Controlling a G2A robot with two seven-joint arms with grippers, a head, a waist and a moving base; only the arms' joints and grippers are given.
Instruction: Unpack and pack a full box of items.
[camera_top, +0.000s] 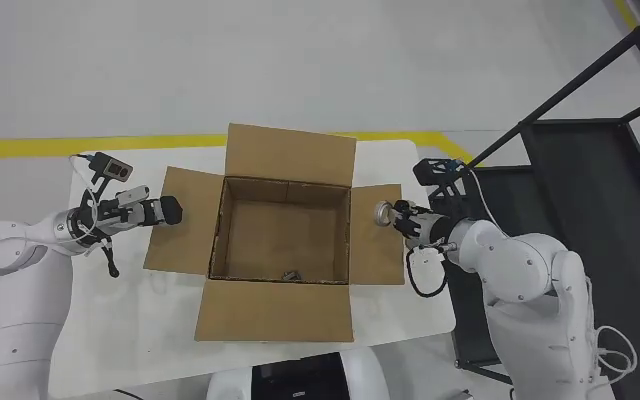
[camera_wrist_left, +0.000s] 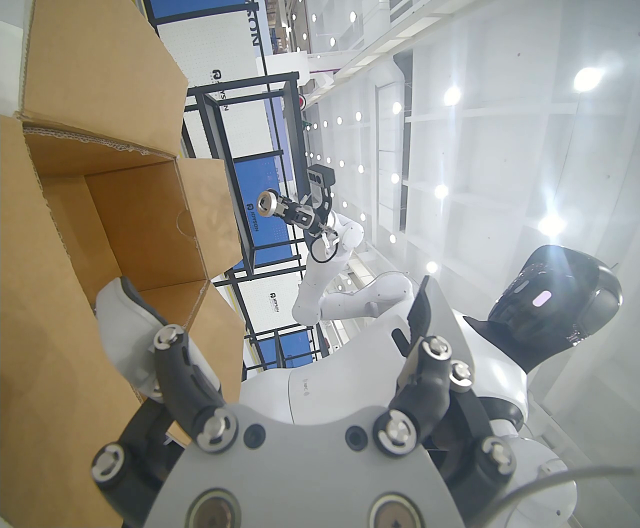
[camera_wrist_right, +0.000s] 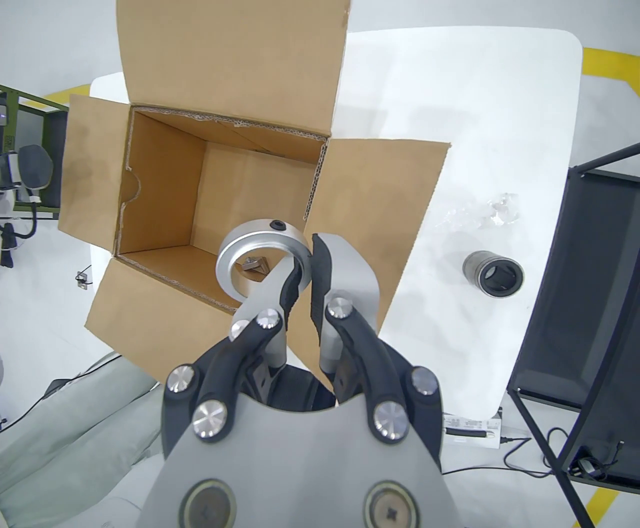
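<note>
1 ring: metal ring (camera_wrist_right: 260, 231) pinched at its rim by right gripper (camera_wrist_right: 306, 265), over a flap of the box (camera_top: 285, 195), probably mid-transfer.
Left gripper (camera_top: 168, 211): spread wide, empty, beside left flap, likely waiting.
Box floor: 1 small part (camera_top: 292, 272).

left hand (camera_wrist_left: 270, 307) spread wide; box (camera_wrist_left: 125, 220) just beside it; right hand (camera_wrist_left: 278, 205) afar, gripping ring (camera_wrist_left: 264, 202)
</note>
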